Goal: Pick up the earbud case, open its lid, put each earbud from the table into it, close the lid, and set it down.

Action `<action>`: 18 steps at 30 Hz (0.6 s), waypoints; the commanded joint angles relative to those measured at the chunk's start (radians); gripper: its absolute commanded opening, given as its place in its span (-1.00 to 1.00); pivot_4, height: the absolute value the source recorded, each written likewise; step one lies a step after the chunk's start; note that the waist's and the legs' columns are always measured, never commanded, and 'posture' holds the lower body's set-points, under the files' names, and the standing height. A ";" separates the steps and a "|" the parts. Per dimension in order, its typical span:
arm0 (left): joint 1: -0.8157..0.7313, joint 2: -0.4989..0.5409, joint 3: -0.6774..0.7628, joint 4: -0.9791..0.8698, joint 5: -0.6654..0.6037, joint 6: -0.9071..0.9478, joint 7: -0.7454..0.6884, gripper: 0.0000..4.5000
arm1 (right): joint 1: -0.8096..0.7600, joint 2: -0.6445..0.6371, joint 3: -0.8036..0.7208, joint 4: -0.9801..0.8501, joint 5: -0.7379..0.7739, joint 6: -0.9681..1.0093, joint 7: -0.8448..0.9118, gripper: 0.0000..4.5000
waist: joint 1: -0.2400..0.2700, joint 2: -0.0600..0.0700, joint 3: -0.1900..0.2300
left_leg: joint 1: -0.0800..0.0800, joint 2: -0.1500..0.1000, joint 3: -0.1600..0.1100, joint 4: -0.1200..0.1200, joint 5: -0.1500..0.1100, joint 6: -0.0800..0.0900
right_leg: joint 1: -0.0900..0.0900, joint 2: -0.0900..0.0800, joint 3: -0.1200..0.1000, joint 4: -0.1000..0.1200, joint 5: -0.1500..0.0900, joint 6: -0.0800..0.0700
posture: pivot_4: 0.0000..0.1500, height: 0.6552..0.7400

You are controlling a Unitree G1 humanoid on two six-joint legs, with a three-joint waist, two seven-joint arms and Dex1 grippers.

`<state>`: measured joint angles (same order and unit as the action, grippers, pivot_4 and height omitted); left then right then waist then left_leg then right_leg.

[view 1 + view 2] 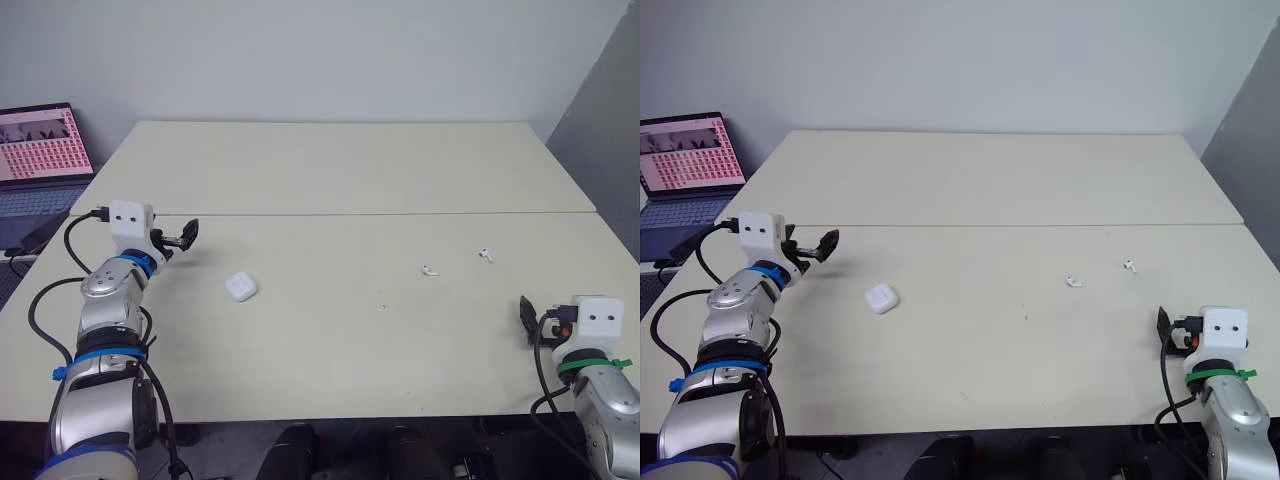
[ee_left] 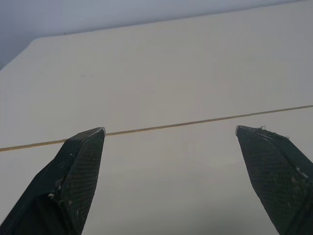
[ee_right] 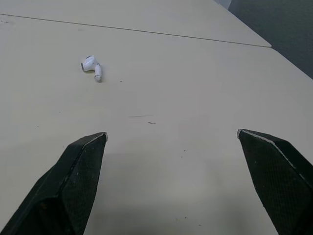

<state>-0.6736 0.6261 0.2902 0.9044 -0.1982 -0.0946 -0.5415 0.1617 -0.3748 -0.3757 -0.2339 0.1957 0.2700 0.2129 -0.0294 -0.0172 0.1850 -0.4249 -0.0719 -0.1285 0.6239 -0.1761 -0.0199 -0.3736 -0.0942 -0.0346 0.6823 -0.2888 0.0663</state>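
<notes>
Left eye view | cream table (image 1: pixel 350 170) | earbud case (image 1: pixel 241 287) | laptop (image 1: pixel 40 160) | pale wall (image 1: pixel 330 60)

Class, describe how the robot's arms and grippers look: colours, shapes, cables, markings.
Both arms are silver, with black cables looping alongside. The left arm wears blue bands, the right arm a green one. Each wrist carries a white box. The left gripper and right gripper have tapered, black, mesh-textured fingers.
</notes>
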 commanded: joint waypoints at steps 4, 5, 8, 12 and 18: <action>0.073 0.099 -0.028 -0.244 -0.092 0.133 -0.331 0.99 | -0.070 -0.158 0.112 -0.140 0.098 0.076 0.254 1.00 | -0.005 0.000 0.000 | 0.000 0.001 0.002 -0.001 0.000 0.000 | -0.001 0.000 0.002 0.000 0.002 -0.004 | 1.00 1.00; 0.090 0.125 -0.045 -0.289 -0.101 0.166 -0.397 0.99 | -0.094 -0.186 0.134 -0.154 0.130 0.103 0.305 1.00 | -0.006 0.000 0.000 | 0.000 0.003 0.002 -0.001 0.000 0.000 | -0.001 0.001 0.001 -0.001 0.002 -0.004 | 1.00 1.00; 0.122 0.200 -0.100 -0.412 -0.127 0.281 -0.564 0.99 | -0.196 -0.257 0.210 -0.172 0.203 0.173 0.436 1.00 | -0.003 0.000 0.000 | 0.000 0.008 0.004 -0.001 0.000 0.000 | 0.000 0.004 0.001 -0.002 0.003 -0.007 | 1.00 1.00; 0.162 0.268 -0.169 -0.543 -0.140 0.410 -0.696 0.99 | -0.339 -0.289 0.328 -0.163 0.255 0.219 0.572 1.00 | -0.001 0.001 0.000 | 0.000 0.010 0.004 -0.001 0.000 -0.001 | -0.001 0.005 0.000 -0.002 0.002 -0.011 | 1.00 1.00; 0.230 0.263 -0.219 -0.627 -0.092 0.428 -0.685 0.99 | -0.523 -0.212 0.486 -0.095 0.256 0.227 0.656 1.00 | 0.000 0.001 0.001 | 0.000 0.012 0.004 -0.002 -0.001 -0.001 | -0.002 0.005 0.000 -0.002 0.001 -0.013 | 1.00 1.00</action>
<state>-0.4413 0.8834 0.0673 0.3074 -0.3033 0.3423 -1.2423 -0.3395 -0.5936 0.0913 -0.3372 0.4530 0.5083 0.8518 -0.0294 -0.0166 0.1856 -0.4253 -0.0597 -0.1247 0.6213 -0.1767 -0.0207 -0.3762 -0.0896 -0.0345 0.6800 -0.2874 0.0535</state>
